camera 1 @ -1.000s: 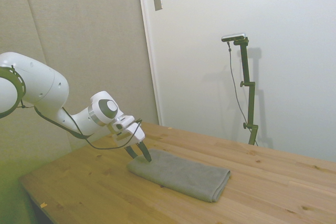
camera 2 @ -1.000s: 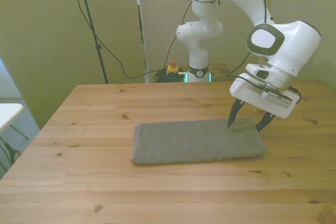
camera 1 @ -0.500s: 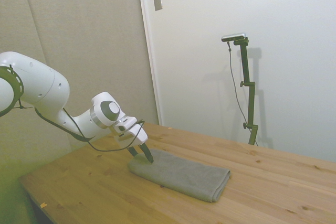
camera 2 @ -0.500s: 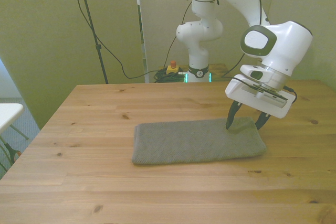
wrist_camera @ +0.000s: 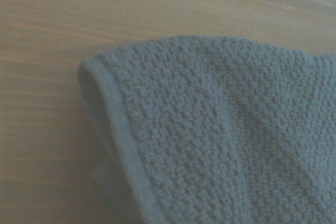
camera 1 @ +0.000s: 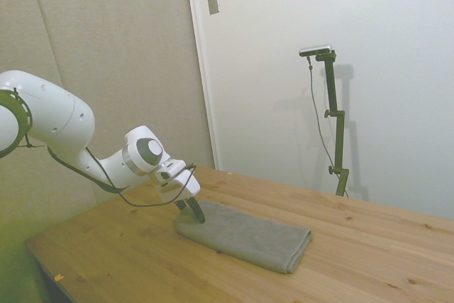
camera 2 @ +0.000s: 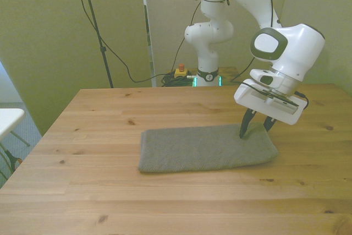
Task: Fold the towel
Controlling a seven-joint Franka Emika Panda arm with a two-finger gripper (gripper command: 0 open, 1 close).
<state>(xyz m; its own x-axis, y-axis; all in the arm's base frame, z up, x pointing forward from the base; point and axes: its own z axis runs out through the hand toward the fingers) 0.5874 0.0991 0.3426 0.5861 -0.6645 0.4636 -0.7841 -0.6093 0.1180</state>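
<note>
The towel (camera 2: 206, 148) lies folded in a long strip on the wooden table (camera 2: 110, 191). The gripper (camera 2: 256, 129) is closing on its far corner — the one on the front view's right — fingers still partly open.

premises: a robotics lab or test room, not a home. i am a white jointed arm (camera 2: 258, 4) mounted behind a bare wooden table (camera 2: 165, 191), the sort used as a workbench, with only one cloth on it. a red-and-yellow stop button (camera 2: 180, 71) sits near my base, with green indicator lights (camera 2: 207, 81) beside it. loose black cables (camera 2: 121, 61) run across the back, and a thin black pole stand (camera 2: 93, 23) rises by the front view's left. walls are plain: a beige panelled partition (camera 1: 106, 54) meets a white wall (camera 1: 319, 19) carrying a small blank wall plate (camera 1: 213, 1). no domestic furnishings or decoration are observed anywhere in view.
</note>
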